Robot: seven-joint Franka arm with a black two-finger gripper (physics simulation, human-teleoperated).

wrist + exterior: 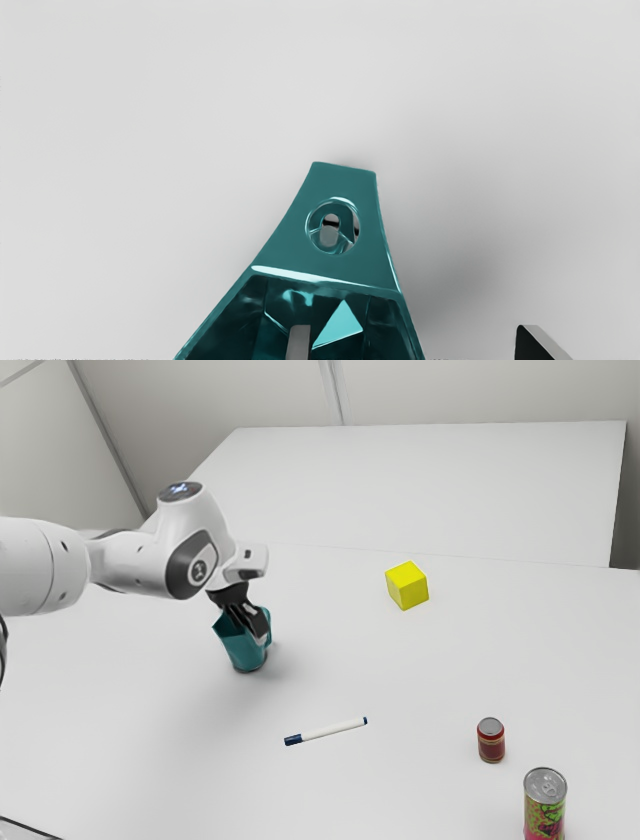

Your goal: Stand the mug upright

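Reaching down to the teal mug (pixel 243 646) on the desk (pixel 150 750), toward the exterior view's left, with the arm (pixel 130 560) coming in from that side. See its mouth facing up and its dark base down at the desk, roughly upright, perhaps leaning a little; cannot tell from these angles about a truly level stand. Hold the jaws wide apart, at the mug's mouth but not clamped on it: one finger (pixel 298 345) down inside the mouth, the other finger (pixel 541 345) outside, beyond the wall and separated from it by a strip of bare desk. Cannot tell about any touch between the inner finger and the mug. Notice a round opening in the teal surface beside the mouth, and a soft shadow on the desk next to the mug. Nearest toward the exterior view's bottom, find a white marker (pixel 335 730) with a dark blue cap, lying on its side. Farther toward the exterior view's right and back, find a yellow cube (pixel 406 587). Well apart from the mug, toward the exterior view's lower right, find a small red can (pixel 491 743) with a grey top, upright, and near it a taller pink-and-green can (pixel 545 815), cut off by the bottom edge.
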